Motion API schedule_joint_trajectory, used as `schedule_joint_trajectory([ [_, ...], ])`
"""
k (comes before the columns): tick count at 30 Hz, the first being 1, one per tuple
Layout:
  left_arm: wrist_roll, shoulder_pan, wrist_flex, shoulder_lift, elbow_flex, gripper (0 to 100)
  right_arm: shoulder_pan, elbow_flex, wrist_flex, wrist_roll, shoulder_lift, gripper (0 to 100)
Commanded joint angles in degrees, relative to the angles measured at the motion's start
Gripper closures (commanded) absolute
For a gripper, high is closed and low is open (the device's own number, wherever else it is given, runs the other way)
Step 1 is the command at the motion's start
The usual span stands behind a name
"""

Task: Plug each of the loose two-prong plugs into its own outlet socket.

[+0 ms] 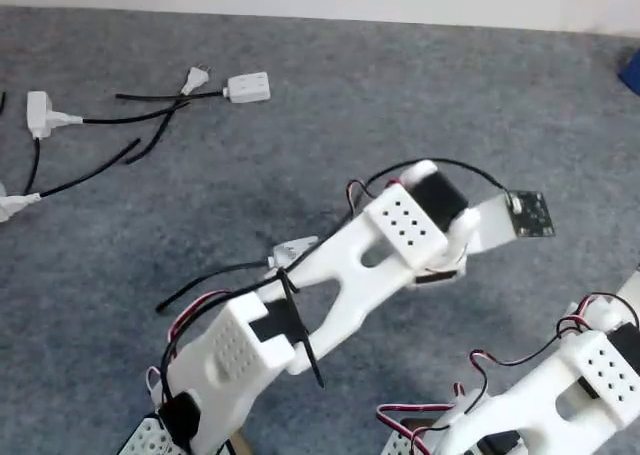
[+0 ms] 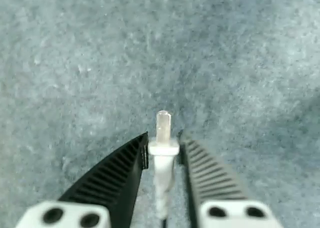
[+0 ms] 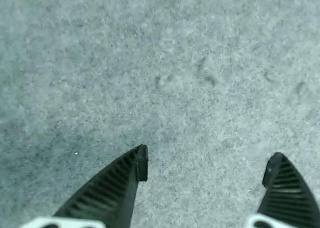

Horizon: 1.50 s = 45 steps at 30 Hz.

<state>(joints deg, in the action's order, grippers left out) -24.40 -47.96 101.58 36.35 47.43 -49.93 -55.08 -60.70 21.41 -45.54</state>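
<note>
A white two-prong plug (image 2: 163,148) stands between the black fingers of my left gripper (image 2: 163,144), which is slightly open around its body, prongs pointing away over grey carpet. In the high view the left arm (image 1: 400,230) folds over the carpet's middle and hides its own fingers. A white socket (image 1: 295,247) on a black cable lies beside that arm. Far back left are a white socket block (image 1: 248,87), a loose plug (image 1: 197,76) next to it, and a second white socket (image 1: 40,112). My right gripper (image 3: 206,168) hangs open over bare carpet.
Black cables (image 1: 120,120) criss-cross the back left corner, and one more white connector (image 1: 10,205) lies at the left edge. The right arm (image 1: 590,375) sits at the front right. A blue object (image 1: 632,70) shows at the right edge.
</note>
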Motion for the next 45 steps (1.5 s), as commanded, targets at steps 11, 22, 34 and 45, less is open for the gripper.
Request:
schedule_joint_trajectory([
  [11,-2.4,21.7,0.0,-3.8,5.9,87,18.3,1.5,-2.2,0.6,0.0,64.1],
  [22,16.5,54.3,0.0,-12.1,-8.1,87,64.7,13.5,-21.6,-6.9,0.4,64.2],
  [34,17.8,68.5,-26.9,-18.9,-47.5,87,79.5,16.7,-12.8,-44.5,14.5,83.5],
  [45,19.7,66.7,-32.9,-18.9,-52.2,87,82.8,18.5,-12.6,12.7,19.9,83.8],
])
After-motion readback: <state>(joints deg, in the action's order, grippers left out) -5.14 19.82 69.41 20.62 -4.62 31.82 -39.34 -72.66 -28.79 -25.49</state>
